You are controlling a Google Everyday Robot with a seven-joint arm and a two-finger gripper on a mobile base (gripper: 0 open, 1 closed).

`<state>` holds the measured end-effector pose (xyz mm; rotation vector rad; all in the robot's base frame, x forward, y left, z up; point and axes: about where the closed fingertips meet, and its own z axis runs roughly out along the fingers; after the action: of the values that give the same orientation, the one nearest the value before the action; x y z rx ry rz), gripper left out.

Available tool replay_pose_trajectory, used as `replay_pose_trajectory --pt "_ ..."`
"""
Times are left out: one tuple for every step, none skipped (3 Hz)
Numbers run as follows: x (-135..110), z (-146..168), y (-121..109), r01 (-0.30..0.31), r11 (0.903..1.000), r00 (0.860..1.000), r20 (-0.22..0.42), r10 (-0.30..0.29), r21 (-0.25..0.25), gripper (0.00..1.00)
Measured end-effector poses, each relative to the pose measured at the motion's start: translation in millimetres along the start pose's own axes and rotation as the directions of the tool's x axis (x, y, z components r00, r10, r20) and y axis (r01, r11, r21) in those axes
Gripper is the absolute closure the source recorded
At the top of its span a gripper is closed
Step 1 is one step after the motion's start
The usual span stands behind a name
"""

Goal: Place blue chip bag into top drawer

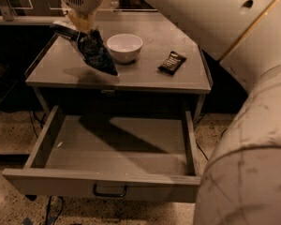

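My gripper point(79, 26) hangs over the left part of the grey tabletop and is shut on the blue chip bag point(93, 50). The bag dangles from the fingers, tilted down to the right, lifted off the table, with its shadow on the surface below. The top drawer point(117, 146) is pulled wide open under the table; its front panel with the small dark handle point(109, 191) is at the bottom. The drawer's inside is bare except for a small pale speck. The bag is above the table's front left, behind the drawer opening.
A white bowl point(124, 47) stands on the table point(145, 76) just right of the bag. A small black-brown bar packet point(172, 63) lies further right. My large white arm point(243, 125) fills the right side and top. Speckled floor and cables lie below.
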<state>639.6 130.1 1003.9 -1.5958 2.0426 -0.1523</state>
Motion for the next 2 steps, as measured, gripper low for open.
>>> replay_pose_trajectory --pt "12.1 -10.2 6.8 -0.022 0.9994 0.999 -0.035 0.023 0.027 1.0" --pt "32.8 -31.6 28.6 -0.071 0.9959 0.995 -0.073 0.075 0.056 1.0"
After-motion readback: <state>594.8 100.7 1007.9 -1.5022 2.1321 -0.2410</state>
